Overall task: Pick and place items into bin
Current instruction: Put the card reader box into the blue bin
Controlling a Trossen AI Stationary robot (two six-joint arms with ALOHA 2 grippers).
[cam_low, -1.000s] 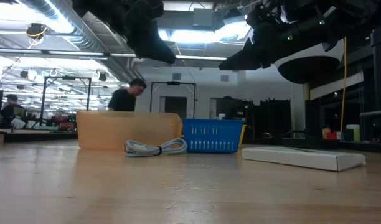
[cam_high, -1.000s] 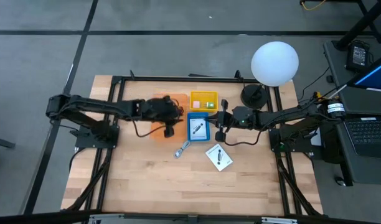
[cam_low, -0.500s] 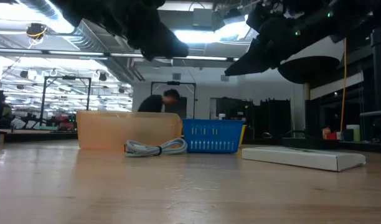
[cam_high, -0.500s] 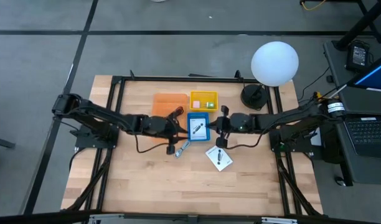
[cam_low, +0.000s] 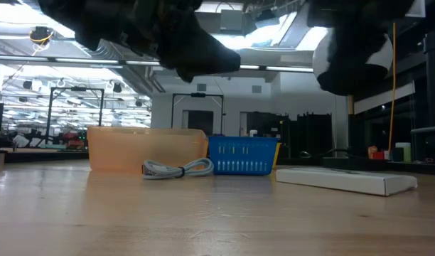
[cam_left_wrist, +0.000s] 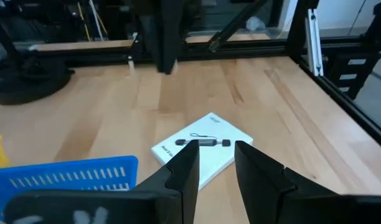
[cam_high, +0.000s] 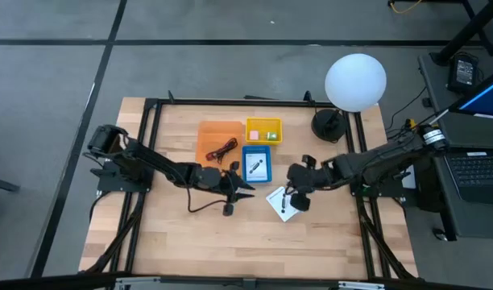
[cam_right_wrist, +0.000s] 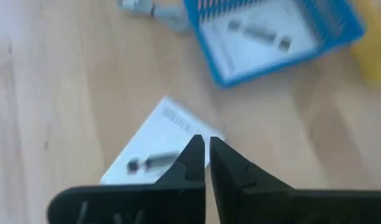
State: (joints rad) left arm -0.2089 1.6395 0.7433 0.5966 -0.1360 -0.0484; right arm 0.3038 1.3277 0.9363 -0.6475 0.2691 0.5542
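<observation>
We judge the step in hand to be picking the flat white box with a dark device pictured on it, lying on the wooden table beside the blue mesh bin; the right gripper, fingers nearly closed and empty, hovers above it and should open before descending squarely. The left gripper, narrowly parted and empty, hangs near the bin; we keep it clear.

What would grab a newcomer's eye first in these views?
Probably the three bright bins in a cluster at the middle of the table: an orange bin holding a red cable, a yellow bin, and a blue bin with a white card inside. Next, both dark arms reach inward, the left tool near the blue bin and the right tool over a white box lying on the wood.
</observation>
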